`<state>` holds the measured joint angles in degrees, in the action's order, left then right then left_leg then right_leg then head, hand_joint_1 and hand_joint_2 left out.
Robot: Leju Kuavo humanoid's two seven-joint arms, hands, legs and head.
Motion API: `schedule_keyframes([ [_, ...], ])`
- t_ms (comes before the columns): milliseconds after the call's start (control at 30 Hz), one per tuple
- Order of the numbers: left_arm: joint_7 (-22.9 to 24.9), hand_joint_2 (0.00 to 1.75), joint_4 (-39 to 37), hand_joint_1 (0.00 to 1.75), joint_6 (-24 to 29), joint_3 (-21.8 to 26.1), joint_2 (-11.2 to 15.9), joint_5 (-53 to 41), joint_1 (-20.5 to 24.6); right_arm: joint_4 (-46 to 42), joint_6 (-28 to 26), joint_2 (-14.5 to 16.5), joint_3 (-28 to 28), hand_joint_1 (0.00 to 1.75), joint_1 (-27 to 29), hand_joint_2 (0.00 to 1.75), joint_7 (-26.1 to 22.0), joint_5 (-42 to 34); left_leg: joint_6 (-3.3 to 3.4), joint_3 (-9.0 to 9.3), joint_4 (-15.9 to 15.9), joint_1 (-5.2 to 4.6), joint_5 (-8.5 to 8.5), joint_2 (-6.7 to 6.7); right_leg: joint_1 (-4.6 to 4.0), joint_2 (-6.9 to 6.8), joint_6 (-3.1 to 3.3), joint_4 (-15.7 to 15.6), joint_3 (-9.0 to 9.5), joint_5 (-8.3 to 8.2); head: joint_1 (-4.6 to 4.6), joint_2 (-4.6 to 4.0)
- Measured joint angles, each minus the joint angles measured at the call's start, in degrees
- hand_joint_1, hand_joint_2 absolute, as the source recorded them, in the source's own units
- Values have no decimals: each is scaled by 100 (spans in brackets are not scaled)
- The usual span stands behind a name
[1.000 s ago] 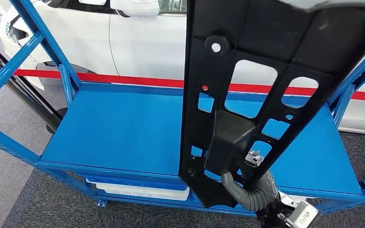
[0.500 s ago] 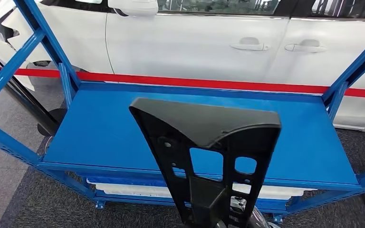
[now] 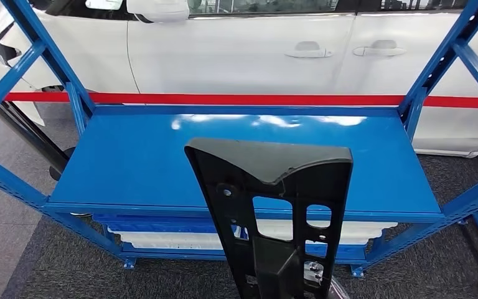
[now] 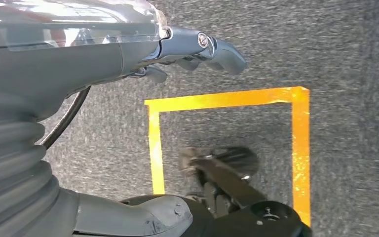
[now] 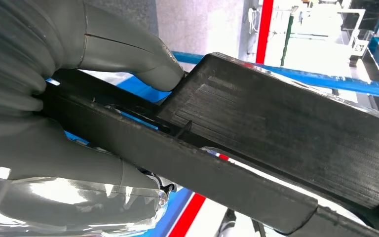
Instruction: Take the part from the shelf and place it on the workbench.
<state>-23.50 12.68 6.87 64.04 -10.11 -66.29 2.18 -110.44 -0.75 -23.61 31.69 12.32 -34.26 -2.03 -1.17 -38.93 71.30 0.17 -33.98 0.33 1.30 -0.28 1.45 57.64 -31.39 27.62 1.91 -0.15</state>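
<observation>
Presently the black part is grasped by the right hand, whose thumb and fingers are clamped around the part's narrow lower end. Seen from the head view, the part is held in the air in front of the blue shelf, its broad upper end overlapping the shelf's bare top deck and its lower end crossing the shelf's front edge. It cannot be told for certain whether the broad end stands over the deck or short of it, but no contact with the deck is seen.

The long axis of the part runs away from the right hand, upward and towards the shelf, tilted only a little off upright. The wide, capped end is pointed away from the hand; the face pierced with cut-outs is turned back towards the robot.

The left hand is hung low over the grey carpet, beside a square of yellow floor tape; nothing is held in it and its fingers are seen loosely curled. The right hand is therefore the only one on the part. Beyond the shelf a white car is parked. The shelf's top deck is seen to be free, so no turn away from it is judged necessary before the part can be set down.
</observation>
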Motion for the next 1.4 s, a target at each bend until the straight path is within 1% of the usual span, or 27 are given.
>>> schedule_keyframes([
  [33, 0, 175, 0, 0, -5, 1, -2, -11, 2, 4, 16, 0, -2, 175, 6, 175, -2, 9, -7, 9, 204, 2, -67, 0, -8, 1, 0, 10, -70, -46, -1, 0],
  [67, 2, 175, 0, 0, -12, 3, -2, -18, 4, 8, 33, 0, -2, 175, 12, 175, -3, 18, -3, 112, 220, 1, -6, 0, -14, 2, -5, 26, -140, -88, 0, 0],
  [133, 9, 175, 1, 0, -21, 6, -1, -30, 9, 11, 54, 0, -3, 175, 18, 175, -13, 40, 42, 598, -311, -7, 282, -12, -21, 9, -26, 72, -267, -159, 1, 0],
  [200, 16, 175, 6, 0, -24, 7, 5, -40, 24, 11, 58, 0, -3, 175, 18, 175, -34, 63, 116, 1142, -1095, -34, 374, -42, -31, 14, -69, 111, -349, -220, 0, 0],
  [267, 20, 175, 11, 0, -33, 8, 10, -50, 37, 11, 67, 1, -4, 175, 14, 175, -48, 81, 169, 1323, -1453, -66, 328, -61, -26, 8, -135, 110, -377, -296, -1, 0],
  [333, 24, 175, 11, 0, -49, 9, 5, -64, 34, 13, 92, 2, -5, 175, 15, 175, -51, 85, 225, 1279, -1508, -59, 407, -33, -14, 12, -208, 110, -386, -347, -1, 0],
  [367, 26, 175, 11, 0, -56, 10, 2, -75, 32, 14, 121, 6, -5, 175, 18, 175, -51, 69, 263, 1256, -1532, -46, 463, -7, -14, 17, -238, 164, -410, -277, -2, 0],
  [433, 27, 175, 11, 0, -65, 11, -3, -95, 31, 20, 215, 16, -7, 175, 19, 175, -52, -6, 343, 1171, -1568, -26, 577, 65, 1, 26, -282, 556, -534, 153, -2, 0],
  [500, 28, 175, 11, 0, -69, 13, -1, -106, 29, 37, 301, 32, -8, 175, 18, 175, -57, -90, 384, 1045, -1556, -40, 664, 136, 26, 26, -319, 1208, -696, 644, -1, 0],
  [533, 28, 175, 11, 0, -70, 14, -1, -110, 29, 53, 326, 39, -8, 175, 20, 175, -62, -115, 382, 977, -1539, -46, 702, 187, 44, 23, -340, 1463, -725, 725, -1, 0],
  [567, 28, 175, 11, 0, -71, 15, -2, -111, 29, 70, 340, 44, -8, 175, 20, 175, -69, -128, 371, 909, -1513, -45, 734, 241, 63, 16, -361, 1567, -684, 673, -2, 0],
  [600, 28, 175, 11, 0, -72, 15, -2, -112, 30, 86, 349, 46, -8, 175, 21, 175, -76, -134, 355, 839, -1475, -41, 760, 298, 83, -5, -382, 1489, -556, 527, -1, 0],
  [667, 28, 175, 12, 0, -73, 15, -3, -116, 34, 105, 358, 46, -8, 175, 16, 175, -83, -137, 311, 708, -1368, -36, 785, 402, 110, -178, -415, 882, -90, 264, -2, 0],
  [733, 28, 175, 14, 0, -73, 15, -5, -124, 35, 109, 360, 47, -9, 175, 2, 175, -87, -137, 244, 608, -1259, -49, 801, 504, 73, -375, -385, 299, 260, 263, -1, 0],
  [767, 27, 175, 15, 0, -71, 15, -6, -127, 38, 109, 360, 48, -10, 175, -3, 175, -91, -138, 204, 577, -1226, -58, 817, 559, 45, -410, -349, 160, 305, 309, 1, 0],
  [833, 26, 175, 15, 0, -69, 15, -7, -129, 48, 111, 360, 48, -11, 175, 3, 175, -95, -140, 127, 546, -1194, -54, 848, 648, 32, -307, -236, 106, 238, 286, 0, 0],
  [900, 23, 175, 15, 0, -68, 16, -6, -129, 47, 114, 362, 48, -11, 175, 2, 175, -95, -141, 48, 476, -1029, -28, 639, 460, 41, -197, -127, 88, 145, 190, 0, 0],
  [967, 20, 175, 15, 0, -69, 17, -7, -134, 36, 116, 366, 48, -10, 175, -10, 175, -91, -141, -1, 331, -511, -10, 132, 137, 26, -84, -53, 86, 20, 75, 1, 0],
  [1000, 19, 175, 15, 0, -71, 17, -7, -138, 29, 119, 368, 48, -10, 175, -14, 175, -89, -140, -1, 255, -169, -11, -113, 54, 10, -19, -29, 91, -56, 17, 0, 0],
  [1033, 19, 175, 15, 0, -72, 17, -7, -142, 26, 126, 368, 48, -10, 175, -15, 175, -87, -140, 8, 217, 109, -12, -254, 21, -11, 52, -16, 99, -136, -42, 1, 0],
  [1067, 19, 175, 15, 0, -72, 17, -7, -144, 25, 136, 368, 48, -10, 175, -14, 175, -84, -140, 30, 245, 251, -16, -276, 8, -31, 126, -9, 110, -219, -102, 0, 0],
  [1100, 19, 175, 16, 0, -74, 17, -5, -145, 28, 146, 368, 48, -10, 175, -14, 175, -80, -140, 63, 361, 194, -24, -176, -4, -48, 201, -8, 121, -298, -158, 1, 0],
  [1167, 17, 175, 19, 0, -78, 17, 1, -146, 40, 157, 368, 48, -10, 175, -16, 175, -71, -140, 174, 837, -431, -60, 141, -143, -64, 344, -16, 140, -433, -269, 1, 0],
  [1233, 14, 175, 33, 0, -83, 18, 13, -153, 50, 158, 373, 48, -10, 175, -31, 175, -62, -139, 282, 1316, -1185, -91, 245, -395, -67, 467, -54, 139, -522, -383, 1, 0],
  [1267, 12, 175, 40, 0, -84, 19, 18, -156, 52, 158, 376, 48, -10, 175, -39, 175, -58, -139, 310, 1428, -1400, -103, 237, -479, -52, 524, -87, 124, -545, -441, 0, 0],
  [1333, 10, 175, 46, 0, -90, 21, 15, -158, 59, 158, 384, 52, -9, 175, -43, 175, -54, -139, 313, 1432, -1531, -111, 288, -424, -35, 654, -174, 73, -566, -568, 1, 0],
  [1400, 11, 175, 47, 0, -101, 22, 9, -160, 73, 163, 386, 72, -10, 175, -30, 175, -54, -140, 355, 1385, -1622, -85, 427, -264, -48, 591, -222, 137, -635, -487, -1, 0],
])
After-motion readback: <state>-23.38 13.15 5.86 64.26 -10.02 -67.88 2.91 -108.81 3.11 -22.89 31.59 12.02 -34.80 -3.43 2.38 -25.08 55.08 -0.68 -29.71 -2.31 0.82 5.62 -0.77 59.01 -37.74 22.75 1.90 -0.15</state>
